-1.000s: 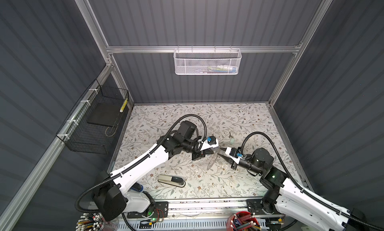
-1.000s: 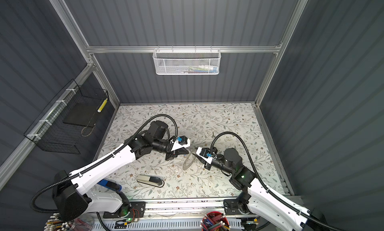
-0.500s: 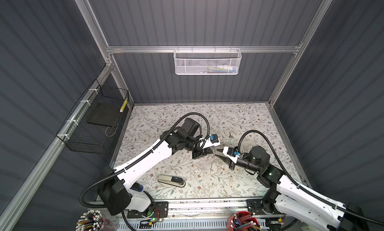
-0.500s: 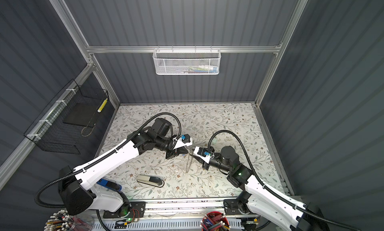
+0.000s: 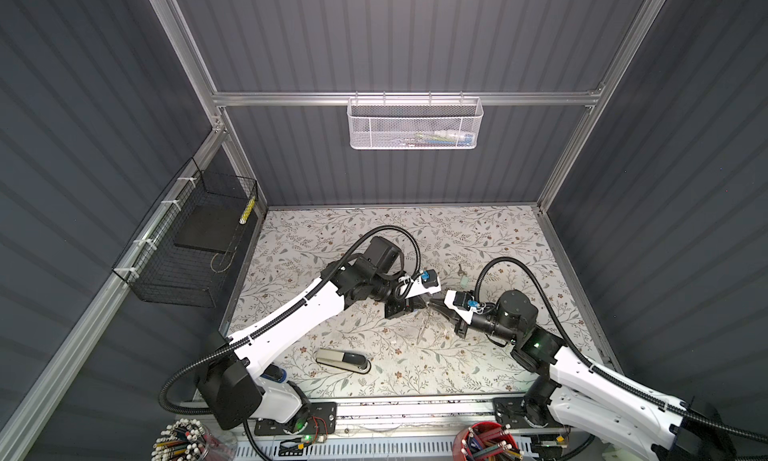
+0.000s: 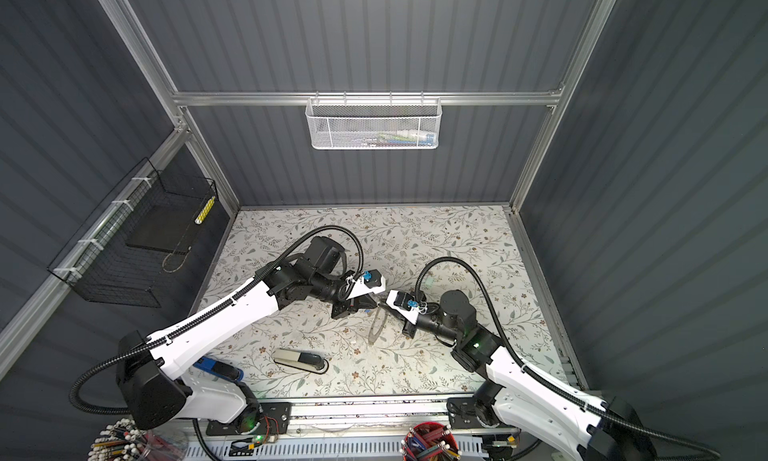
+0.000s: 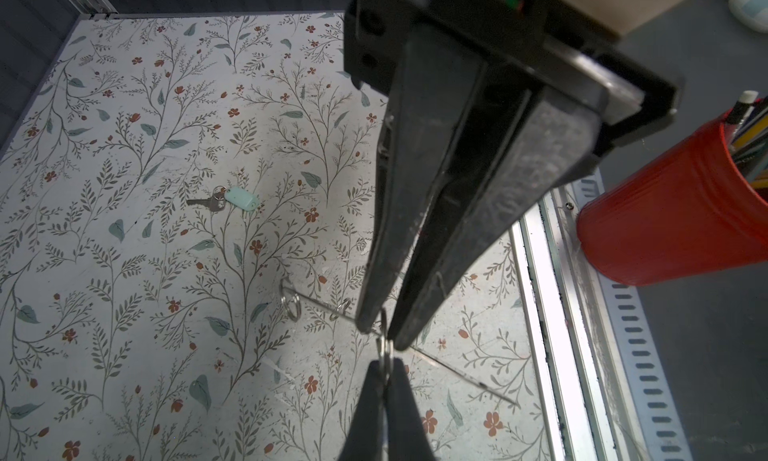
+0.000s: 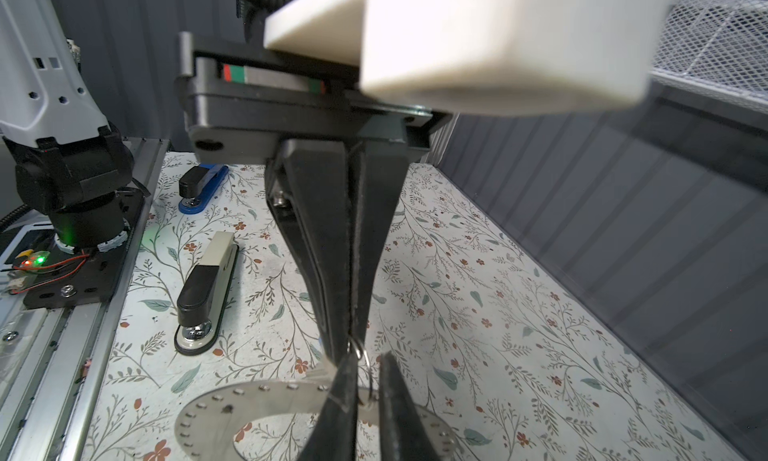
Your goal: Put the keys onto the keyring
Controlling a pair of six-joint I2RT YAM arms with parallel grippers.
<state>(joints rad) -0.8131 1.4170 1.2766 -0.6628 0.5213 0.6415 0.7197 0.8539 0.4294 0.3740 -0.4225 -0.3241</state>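
— What is lying nearest the front?
— A stapler (image 5: 343,361) is lying on the table (image 5: 457,376), close to its front edge.
— And past that?
— The keyring (image 8: 249,400) is tilting steeply just below both grippers. The left gripper (image 8: 351,339) is clenching its jaws on a small ring (image 7: 385,352) right by the keyring's band. The right gripper (image 7: 382,337) is holding its jaws nearly together around that ring; I cannot tell whether they are gripping it.
— And the keys?
— The green-tagged key (image 7: 239,199) is lying flat farther back, well apart from the keyring.
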